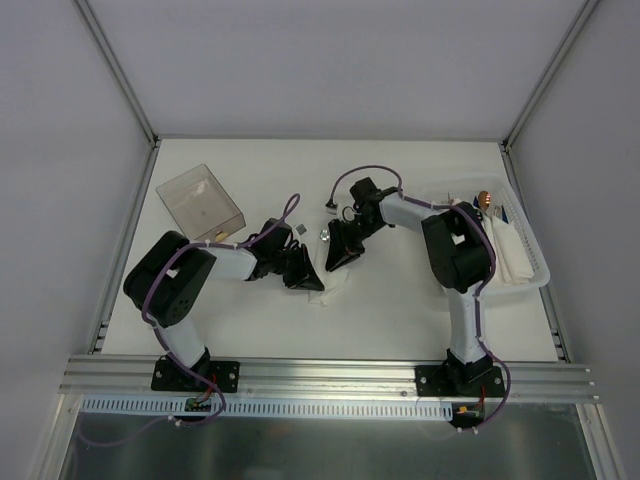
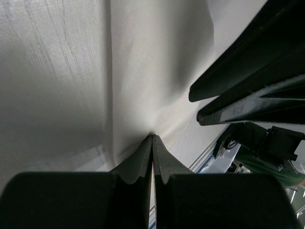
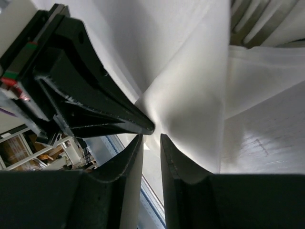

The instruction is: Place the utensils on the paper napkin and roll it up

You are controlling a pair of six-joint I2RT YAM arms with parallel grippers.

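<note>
The white paper napkin lies crumpled and partly lifted at the middle of the table, between the two arms. My left gripper is shut, its tips pinching a fold of the paper napkin; the left gripper shows no gap at its tips. Facing it, my right gripper stands slightly open. In the right wrist view the right gripper has nothing between its fingers, and the napkin sits just beyond its tips. The utensils are partly in view.
A clear plastic box stands at the back left. A white tray at the right holds white items and a small gold round thing. The left arm's black fingers crowd the right gripper's tips.
</note>
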